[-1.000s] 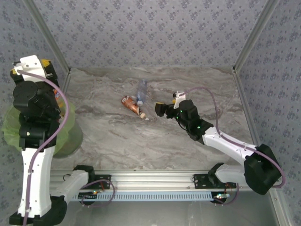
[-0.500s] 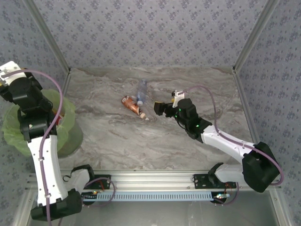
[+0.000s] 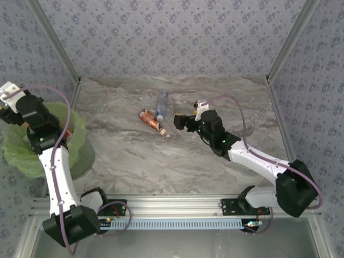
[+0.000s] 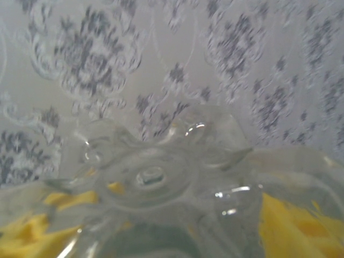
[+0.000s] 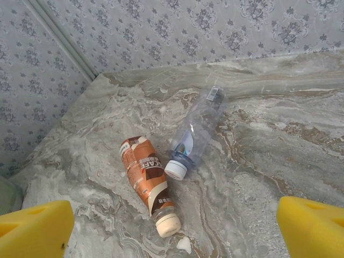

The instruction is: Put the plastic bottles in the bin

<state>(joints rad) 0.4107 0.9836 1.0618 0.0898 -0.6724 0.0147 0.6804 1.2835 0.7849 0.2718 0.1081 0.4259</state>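
Left gripper (image 4: 172,231): half closed on a bottle. Yellow pads (image 4: 293,223) press its sides, and its clear moulded base points at the wall.
Held bottle (image 4: 153,174): in my left grip, up by the bin's rim in the top view. I can't tell whether it is squarely over the mouth.
Bin (image 3: 75,134): green-bagged, at the worktop's left edge.
Right gripper (image 5: 173,228): jaws wide open, nothing in them. It hovers just right of the 2 loose bottles.
Brown bottle (image 5: 144,173): lying flat at the far middle of the worktop (image 3: 161,161), cap toward the near edge.
Clear bottle (image 5: 198,129): lying flat just beyond it, its white cap close beside the brown one's side.
Handling: both look empty, so light. Thin walls should dent under squeeze. Round and slick, so they are likely to roll or skid if nudged.
Hold: across the body at mid-length, jaws square to the long axis. The brown label should grip better than bare plastic. Avoid the cap end, which would swing.
Risk: the 2 lie close together, so closing on 1 may knock the other.
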